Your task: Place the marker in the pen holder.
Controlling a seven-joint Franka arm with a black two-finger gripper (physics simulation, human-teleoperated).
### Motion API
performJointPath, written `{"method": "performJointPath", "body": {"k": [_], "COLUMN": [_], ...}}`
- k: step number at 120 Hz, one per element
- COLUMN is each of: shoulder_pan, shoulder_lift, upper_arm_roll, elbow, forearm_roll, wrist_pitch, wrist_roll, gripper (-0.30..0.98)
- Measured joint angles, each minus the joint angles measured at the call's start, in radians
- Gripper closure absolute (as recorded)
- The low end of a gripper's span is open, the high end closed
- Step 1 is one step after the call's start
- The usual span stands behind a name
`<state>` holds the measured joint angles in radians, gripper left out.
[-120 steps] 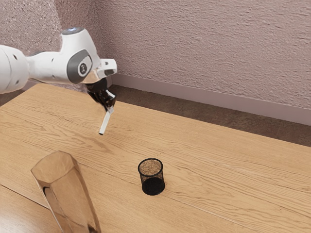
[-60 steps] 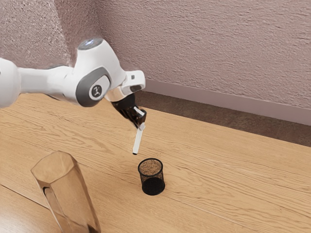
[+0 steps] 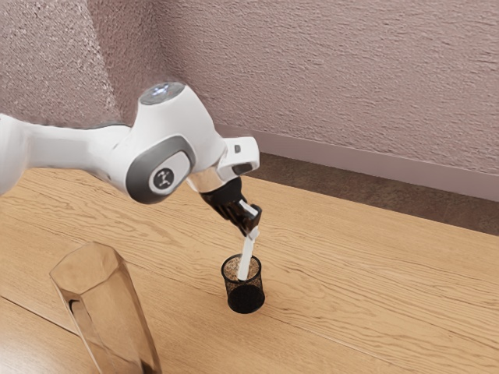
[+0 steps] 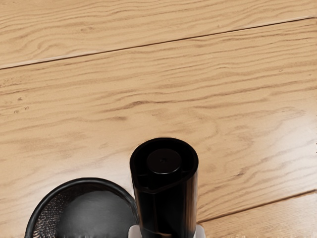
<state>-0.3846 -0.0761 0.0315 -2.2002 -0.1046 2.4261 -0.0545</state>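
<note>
At the round mesh holder (image 3: 245, 299), 2 fingers (image 3: 253, 232) pinch a slim white marker (image 3: 246, 257).

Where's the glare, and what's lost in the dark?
Exterior view: pale sheen on the table at lower left, pen holder's base nearly black; wrist view: whitish glare on the table toward the right edge, marker mostly black.

Slanted marker (image 3: 246, 259) at pen holder (image 3: 245, 299) mouth
</note>
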Motion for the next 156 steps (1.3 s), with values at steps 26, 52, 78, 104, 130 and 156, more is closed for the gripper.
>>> {"method": "performJointPath", "body": {"k": [26, 52, 78, 104, 130, 156], "shoulder_pan": [-0.002, 0.002, 0.055, 0.059, 0.070, 0.065], "shoulder_lift": [0.054, 0.117, 0.140, 0.182, 0.192, 0.186], "upper_arm_roll": [-0.008, 0.004, 0.006, 0.008, 0.007, 0.006], "elbow": [0.026, 0.096, 0.116, 0.117, 0.107, 0.109], "forearm_roll": [0.002, 0.021, 0.043, 0.049, 0.052, 0.032], "wrist_pitch": [0.018, 0.026, 0.028, 0.029, 0.029, 0.027], "wrist_roll": [-0.048, -0.081, -0.101, -0.116, -0.129, -0.111], "gripper": [0.79, 0.79, 0.79, 0.79, 0.79, 0.38]}}
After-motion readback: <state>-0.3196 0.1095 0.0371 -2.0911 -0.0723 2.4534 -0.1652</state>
